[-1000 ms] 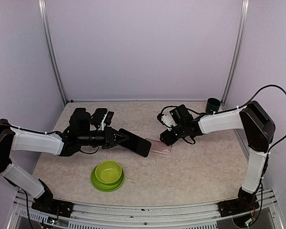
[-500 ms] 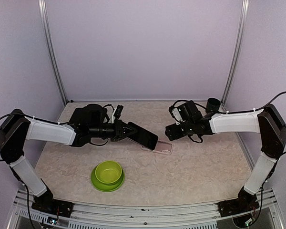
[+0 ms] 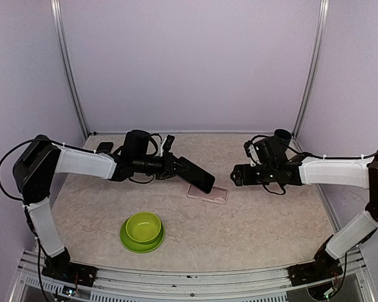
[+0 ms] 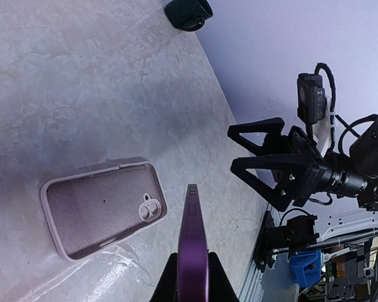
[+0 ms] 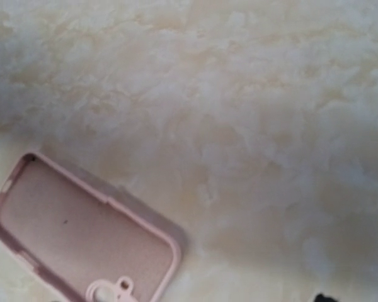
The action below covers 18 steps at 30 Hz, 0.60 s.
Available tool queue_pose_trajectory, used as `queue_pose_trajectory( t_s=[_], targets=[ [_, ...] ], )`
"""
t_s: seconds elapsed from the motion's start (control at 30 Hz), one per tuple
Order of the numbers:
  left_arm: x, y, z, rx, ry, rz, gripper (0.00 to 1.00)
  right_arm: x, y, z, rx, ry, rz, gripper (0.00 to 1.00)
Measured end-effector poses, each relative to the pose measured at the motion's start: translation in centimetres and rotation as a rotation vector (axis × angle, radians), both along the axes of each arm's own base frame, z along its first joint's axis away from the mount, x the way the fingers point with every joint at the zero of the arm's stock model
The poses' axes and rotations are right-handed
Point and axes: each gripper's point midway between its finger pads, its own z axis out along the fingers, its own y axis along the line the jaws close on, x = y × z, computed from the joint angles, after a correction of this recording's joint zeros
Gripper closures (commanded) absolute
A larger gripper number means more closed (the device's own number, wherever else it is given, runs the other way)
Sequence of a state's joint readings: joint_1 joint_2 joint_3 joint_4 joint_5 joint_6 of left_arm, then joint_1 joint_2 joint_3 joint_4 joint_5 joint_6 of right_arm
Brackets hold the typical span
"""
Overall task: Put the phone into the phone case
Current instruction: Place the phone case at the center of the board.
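The left tool stays clamped on the dark phone and has carried it rightward and farther back than a second ago. The phone is now tilted at the back left end of the pink case; whether they touch cannot be told. The case lies flat on the bench, open side up, where it was. The right tool, earlier at the case's right end, has drawn back rightward, jaws spread, nothing between them.
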State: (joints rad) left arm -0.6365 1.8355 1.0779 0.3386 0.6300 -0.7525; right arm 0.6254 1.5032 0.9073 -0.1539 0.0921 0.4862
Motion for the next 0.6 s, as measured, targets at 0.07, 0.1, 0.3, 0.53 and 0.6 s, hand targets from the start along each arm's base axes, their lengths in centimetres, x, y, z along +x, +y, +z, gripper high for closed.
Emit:
queue_pose_trajectory(
  t_s=[0.07,0.1,0.3,0.53,0.6],
  targets=[
    [0.3,-0.3,-0.6,0.007,0.014,-0.004,1.0,-0.6,-0.2,-0.1,0.036,0.014,-0.011,0.14],
    [0.4,-0.4,-0.9,0.012,0.024,-0.007,1.0,-0.8,-0.2,-0.1,0.053,0.02,-0.012,0.14],
    [1.1,-1.1,-2.1,0.022,0.056,-0.013,1.0,-1.6,0.3,-0.5,0.133,0.045,-0.014,0.13],
    [2.0,-2.0,-2.6,0.019,0.071,-0.012,1.0,-2.5,1.1,-1.3,0.207,0.078,0.008,0.13],
    [2.2,-2.2,-3.0,0.021,0.079,-0.012,1.0,-2.6,1.3,-1.5,0.227,0.084,0.01,0.13]
  ],
)
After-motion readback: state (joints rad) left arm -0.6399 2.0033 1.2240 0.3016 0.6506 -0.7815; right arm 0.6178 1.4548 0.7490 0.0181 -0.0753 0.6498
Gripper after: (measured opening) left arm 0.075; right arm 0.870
